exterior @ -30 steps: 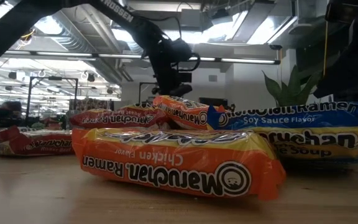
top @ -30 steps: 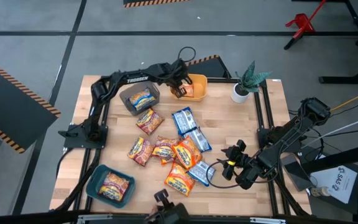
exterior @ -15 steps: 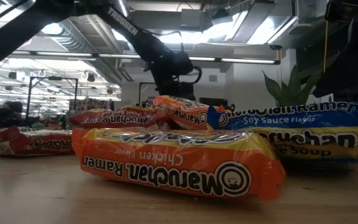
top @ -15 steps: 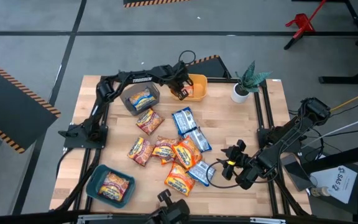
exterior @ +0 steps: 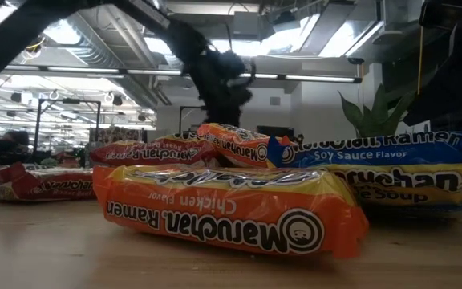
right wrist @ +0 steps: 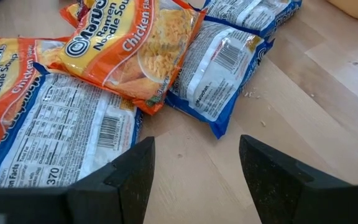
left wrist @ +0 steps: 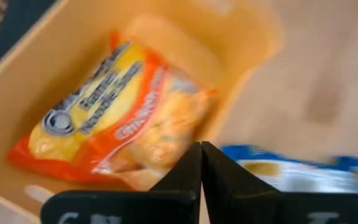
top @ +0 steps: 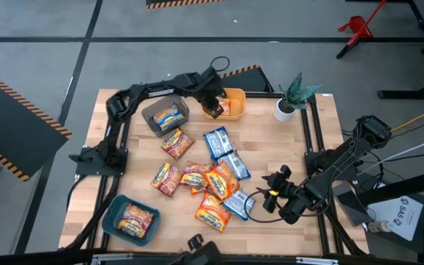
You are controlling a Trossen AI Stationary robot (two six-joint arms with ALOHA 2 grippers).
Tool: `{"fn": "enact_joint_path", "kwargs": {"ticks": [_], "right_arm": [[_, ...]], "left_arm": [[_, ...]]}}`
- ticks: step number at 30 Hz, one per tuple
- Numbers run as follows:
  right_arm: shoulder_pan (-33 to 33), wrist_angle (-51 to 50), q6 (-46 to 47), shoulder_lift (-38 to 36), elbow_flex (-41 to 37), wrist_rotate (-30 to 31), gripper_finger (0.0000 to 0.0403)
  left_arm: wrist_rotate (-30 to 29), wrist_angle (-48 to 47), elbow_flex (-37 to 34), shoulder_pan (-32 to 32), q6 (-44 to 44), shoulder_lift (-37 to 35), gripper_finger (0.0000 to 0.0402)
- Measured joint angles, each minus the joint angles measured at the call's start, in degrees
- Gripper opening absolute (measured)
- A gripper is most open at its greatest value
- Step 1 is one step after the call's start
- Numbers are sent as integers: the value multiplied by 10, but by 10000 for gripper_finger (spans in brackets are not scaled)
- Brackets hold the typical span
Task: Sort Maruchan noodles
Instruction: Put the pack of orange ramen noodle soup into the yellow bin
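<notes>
Several Maruchan noodles packets [top: 212,180], orange, blue and red-pink, lie in a loose pile on the middle of the wooden table. One orange packet [left wrist: 114,118] lies flat in the yellow-orange bin [top: 234,97] at the far edge. My left gripper [top: 213,108] is shut and hangs over that bin's near left rim, its tips [left wrist: 201,152] above the packet. My right gripper [top: 274,193] stands open near the table's near right, its fingers pointing at the pile [right wrist: 166,68] with nothing between them.
A grey bin [top: 166,116] with a packet in it stands left of the yellow-orange one. A teal bin [top: 131,219] with a red-pink packet sits at the near left. A potted plant [top: 285,107] stands at the far right. Bare wood lies around the pile.
My left gripper has rolled at the wrist and shifted slightly toward the near edge over the yellow-orange bin, staying shut. The packets and my right gripper have kept still.
</notes>
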Motion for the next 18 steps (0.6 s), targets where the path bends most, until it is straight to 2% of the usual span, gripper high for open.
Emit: {"fn": "enact_joint_path", "kwargs": {"ticks": [6,11,15,18], "right_arm": [[0,23,-51,0,-1,8,221],[-21,101,-151,0,-1,6,221],[-62,194,-292,7,-1,-41,221],[-92,264,-391,19,1,-96,221]], "left_arm": [[102,-40,0,-18,-75,-109,0],[95,-130,0,-75,-112,-208,0],[116,-215,0,-135,-129,-269,0],[83,-276,0,-206,-115,-301,0]]}}
